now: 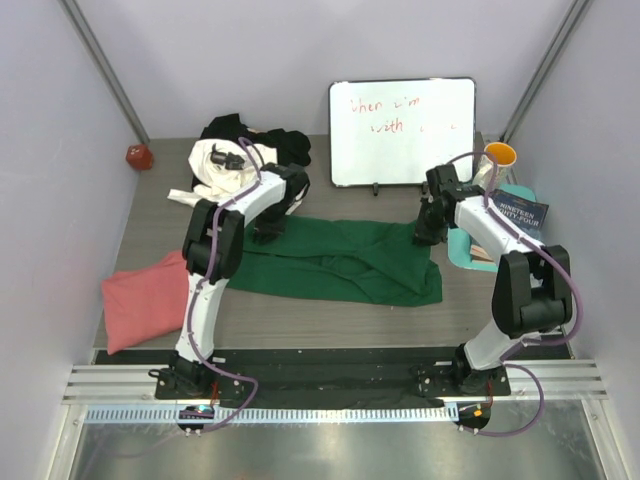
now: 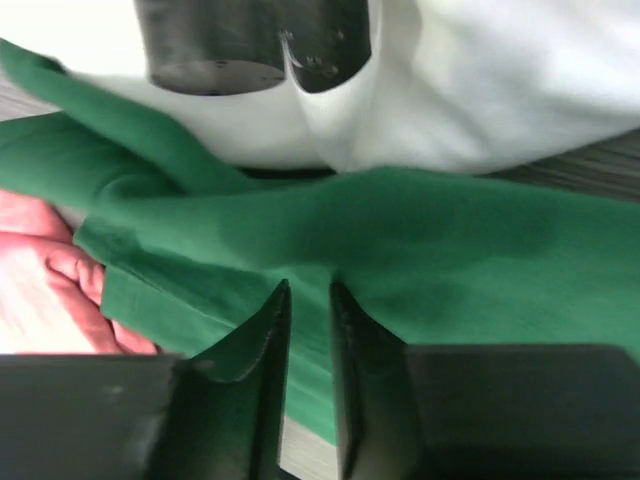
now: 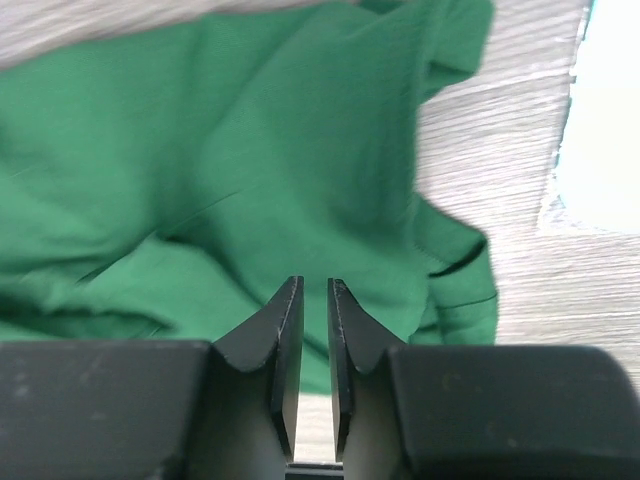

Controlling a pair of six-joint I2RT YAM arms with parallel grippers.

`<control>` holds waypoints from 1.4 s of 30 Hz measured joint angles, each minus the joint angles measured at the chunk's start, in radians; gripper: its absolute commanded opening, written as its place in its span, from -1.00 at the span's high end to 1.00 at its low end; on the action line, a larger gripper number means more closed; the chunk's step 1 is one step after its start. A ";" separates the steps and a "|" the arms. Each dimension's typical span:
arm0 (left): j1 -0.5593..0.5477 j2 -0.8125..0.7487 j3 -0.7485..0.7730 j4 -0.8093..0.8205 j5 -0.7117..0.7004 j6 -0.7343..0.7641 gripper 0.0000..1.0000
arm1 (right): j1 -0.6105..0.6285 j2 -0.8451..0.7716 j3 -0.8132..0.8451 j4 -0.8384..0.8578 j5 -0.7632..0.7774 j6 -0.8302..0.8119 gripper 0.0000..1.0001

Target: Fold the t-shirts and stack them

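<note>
The dark green t-shirt [image 1: 340, 262] lies folded into a long strip across the middle of the table. The salmon pink t-shirt [image 1: 145, 300] lies folded at the front left. The white t-shirt [image 1: 222, 168] and the black t-shirt [image 1: 285, 145] lie crumpled together at the back left. My left gripper [image 1: 270, 232] hovers over the green shirt's back left edge [image 2: 450, 250], next to the white shirt [image 2: 480, 80]. Its jaws are nearly closed and hold nothing [image 2: 308, 285]. My right gripper [image 1: 428, 235] is over the green shirt's back right corner [image 3: 250, 150], jaws nearly closed and empty [image 3: 314, 281].
A whiteboard [image 1: 400, 130] stands at the back. An orange mug [image 1: 500, 155], a dark book [image 1: 520, 212] and the teal mat [image 1: 465, 250] are at the right. A red ball [image 1: 138, 156] sits at the back left. Walls close both sides.
</note>
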 measured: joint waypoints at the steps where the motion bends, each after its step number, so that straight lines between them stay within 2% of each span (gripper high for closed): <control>1: 0.000 0.000 -0.015 0.009 0.005 -0.002 0.95 | 0.000 0.018 0.000 0.000 0.014 0.004 0.69; 4: 0.005 0.001 -0.053 0.026 0.017 -0.003 0.99 | 0.000 0.069 0.000 0.002 0.050 0.016 0.79; 11: -0.002 -0.004 -0.093 0.028 0.005 -0.001 1.00 | 0.000 0.196 0.016 -0.007 0.119 0.045 0.82; 20: -0.027 -0.005 -0.127 0.019 -0.043 0.008 0.99 | 0.003 0.311 0.125 -0.049 0.200 0.089 0.98; 31: -0.085 -0.070 -0.290 0.010 -0.058 0.017 1.00 | -0.072 0.257 0.057 -0.038 0.209 0.125 0.98; 42: -0.153 -0.069 -0.321 -0.027 -0.054 0.032 0.98 | -0.143 0.055 -0.033 -0.060 0.220 0.139 0.92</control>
